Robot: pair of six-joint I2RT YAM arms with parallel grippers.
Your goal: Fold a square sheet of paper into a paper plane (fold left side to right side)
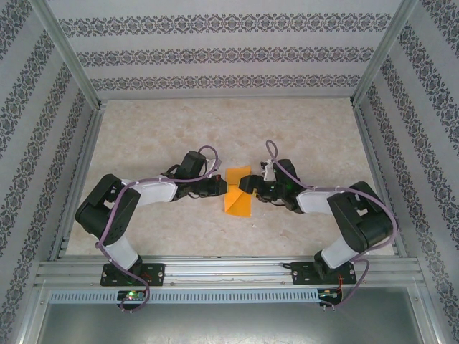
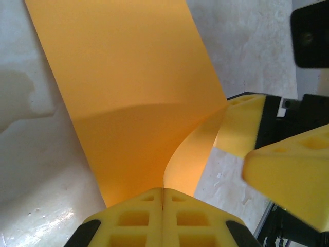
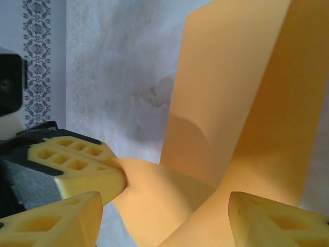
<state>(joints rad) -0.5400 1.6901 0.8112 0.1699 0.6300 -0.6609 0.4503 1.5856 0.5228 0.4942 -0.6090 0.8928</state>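
Top external view: left edge lifted, fold half made

Sheet of paper [image 1: 240, 201] sits on the table [image 1: 158, 143], a short way beyond the middle of the near rail [image 1: 229, 266], partly flat and partly raised.

Left wrist view: left claw [image 2: 163, 193] is closed tight on the sheet's edge, pads meeting with the paper nipped between them. From the pinch the sheet curls up and away in a soft bend (no crease pressed yet).

Right wrist view: right claw [image 3: 164, 206] stands with its jaws apart, the raised flap running up between them. Whether either pad touches paper, cannot tell. It holds nothing.

Seen from above, both claws meet beyond the rail's middle, the left one just to the left of it, the right one just to the right.

Judgement: the step in hand is carrying the left side over to the right side. Next move calls for handing the sheet over, with the right claw closing on the paper and the left claw opening to let go. Thin paper, so a skewed pull would likely set a crooked crease.
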